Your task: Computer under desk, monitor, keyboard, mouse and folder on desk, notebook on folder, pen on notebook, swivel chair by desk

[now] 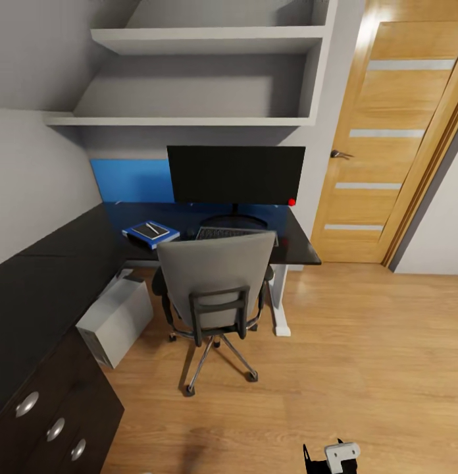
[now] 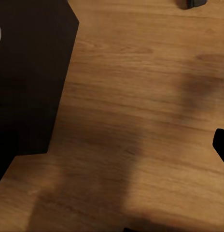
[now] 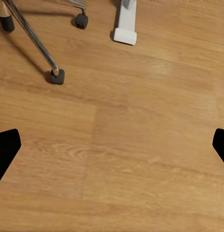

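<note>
Right gripper (image 3: 112, 145): fingers spread wide over bare floor (image 3: 141, 145), nothing held; wrist view adds a chair castor and the desk's white foot.
Left gripper: state cannot be told; wrist view shows floor beside the drawer unit (image 2: 30, 72).
Swivel chair (image 1: 216, 283): tucked at the desk (image 1: 51, 276).
Computer (image 1: 116, 319): under the desk, left of chair.
Keyboard (image 1: 219, 232): on the desk behind the chair back.
Folder (image 1: 150, 233): on the desk left of keyboard, notebook (image 1: 152, 230) and pen (image 1: 152, 228) stacked on it.
Monitor (image 1: 235, 174): farthest back on the desk.

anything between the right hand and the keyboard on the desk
Yes. The swivel chair stands pushed in at the desk, its tall back covering much of the keyboard from the head view. The right hand is low over the floor behind the chair.
</note>
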Tool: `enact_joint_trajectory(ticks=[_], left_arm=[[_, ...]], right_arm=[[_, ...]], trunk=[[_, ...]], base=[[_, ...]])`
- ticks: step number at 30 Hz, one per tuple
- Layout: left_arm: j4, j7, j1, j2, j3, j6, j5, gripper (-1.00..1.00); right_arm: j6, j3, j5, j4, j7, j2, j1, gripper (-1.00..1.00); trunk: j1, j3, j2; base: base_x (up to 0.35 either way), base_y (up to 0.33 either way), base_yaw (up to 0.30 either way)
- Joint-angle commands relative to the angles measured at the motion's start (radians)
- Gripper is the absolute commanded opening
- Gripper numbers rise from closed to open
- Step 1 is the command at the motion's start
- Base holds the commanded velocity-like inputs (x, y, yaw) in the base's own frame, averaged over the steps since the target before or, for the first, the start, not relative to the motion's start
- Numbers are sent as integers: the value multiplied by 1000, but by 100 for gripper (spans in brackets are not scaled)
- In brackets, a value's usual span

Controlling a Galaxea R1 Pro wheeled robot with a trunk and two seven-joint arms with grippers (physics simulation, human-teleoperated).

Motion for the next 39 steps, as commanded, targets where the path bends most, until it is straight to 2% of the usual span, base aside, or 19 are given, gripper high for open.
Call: enact_joint_trajectory(ticks=[1,20,39], left_arm=[[1,3,-1,0,-9,-3,9,100],[1,3,-1,0,-9,-3,9,100],[1,4,-1,11,-9,-1,9,100]], right_arm=[[-3,9,-3,2,-5,0,-1,100],[-3,9,-3,2,-5,0,-1,100],[-3,9,-3,2,-5,0,-1,100]], trunk=[[-4,2,7],[-77,62,140],[-150,121,273]], base=[[0,0,0],[0,0,0],[0,0,0]])
